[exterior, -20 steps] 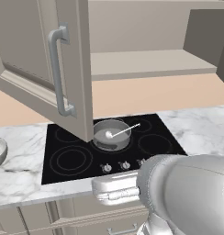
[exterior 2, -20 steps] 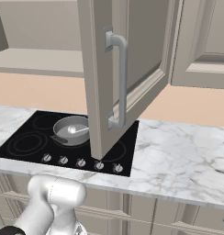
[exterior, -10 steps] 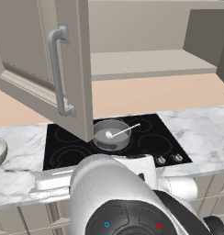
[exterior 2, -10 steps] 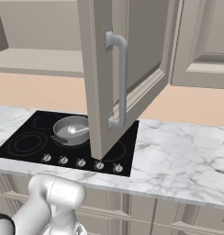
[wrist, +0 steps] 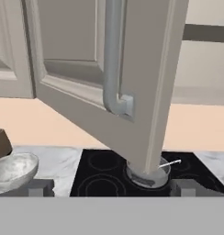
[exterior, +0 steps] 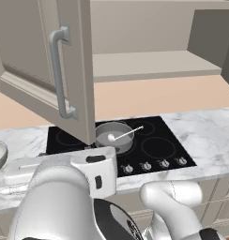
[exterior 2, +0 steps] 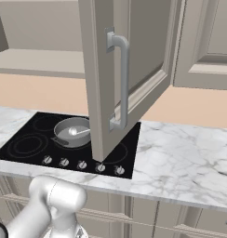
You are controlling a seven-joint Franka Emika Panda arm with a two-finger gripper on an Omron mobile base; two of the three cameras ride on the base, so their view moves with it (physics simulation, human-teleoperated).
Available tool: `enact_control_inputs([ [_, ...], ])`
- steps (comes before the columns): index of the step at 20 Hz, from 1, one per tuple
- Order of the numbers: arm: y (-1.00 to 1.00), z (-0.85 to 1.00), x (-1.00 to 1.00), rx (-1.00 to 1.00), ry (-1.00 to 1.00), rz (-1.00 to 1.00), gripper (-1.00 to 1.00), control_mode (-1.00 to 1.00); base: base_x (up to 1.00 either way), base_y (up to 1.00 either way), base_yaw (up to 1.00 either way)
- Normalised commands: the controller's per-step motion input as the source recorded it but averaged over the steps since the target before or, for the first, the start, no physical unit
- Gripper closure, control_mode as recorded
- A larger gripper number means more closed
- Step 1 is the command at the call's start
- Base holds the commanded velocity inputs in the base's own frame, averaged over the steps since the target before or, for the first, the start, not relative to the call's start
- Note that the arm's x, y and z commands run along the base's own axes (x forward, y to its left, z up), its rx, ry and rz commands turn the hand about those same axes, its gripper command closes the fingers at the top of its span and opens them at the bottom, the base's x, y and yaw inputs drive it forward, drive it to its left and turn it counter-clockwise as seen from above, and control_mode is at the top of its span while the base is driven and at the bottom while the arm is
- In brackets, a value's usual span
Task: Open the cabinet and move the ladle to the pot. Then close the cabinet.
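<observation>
The cabinet's left door (exterior: 46, 70) hangs wide open over the cooktop, its silver bar handle (exterior: 59, 75) facing me; the right door (exterior 2: 108, 83) also juts out in the right base view, beside another, shut door (exterior 2: 208, 42). The cabinet's shelf (exterior: 154, 65) is bare. The grey pot (exterior: 114, 136) stands in the middle of the cooktop with the ladle (exterior: 125, 135) lying in it, handle resting on the rim. The left door's lower corner partly hides the pot (wrist: 148, 176) and ladle (wrist: 171, 162). My gripper (wrist: 111, 188) is open and empty, low before the cooktop, facing the door.
A black cooktop (exterior: 154, 145) with front knobs is set in a marble counter (exterior: 210, 131). A whitish bowl (wrist: 15, 170) sits on the counter to the left, with a brown object (wrist: 1, 142) behind it. Low units run below the counter (exterior 2: 180, 158).
My arm has swung from the lower right of the left base view across to its lower left, coming closer to the camera. Doors, pot and ladle have not moved.
</observation>
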Motion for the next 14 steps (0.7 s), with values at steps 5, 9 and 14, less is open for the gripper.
enact_control_inputs([
  [5,0.22,-0.05,0.51,-0.02,-0.25,0.00,-1.00,-1.00,0.00,0.00,0.00],
  [9,0.13,-0.12,0.48,-0.02,-0.24,0.00,-1.00,-1.00,0.00,0.00,0.00],
  [14,0.16,-0.06,0.44,0.00,-0.23,0.00,-1.00,-1.00,0.00,0.00,0.00],
])
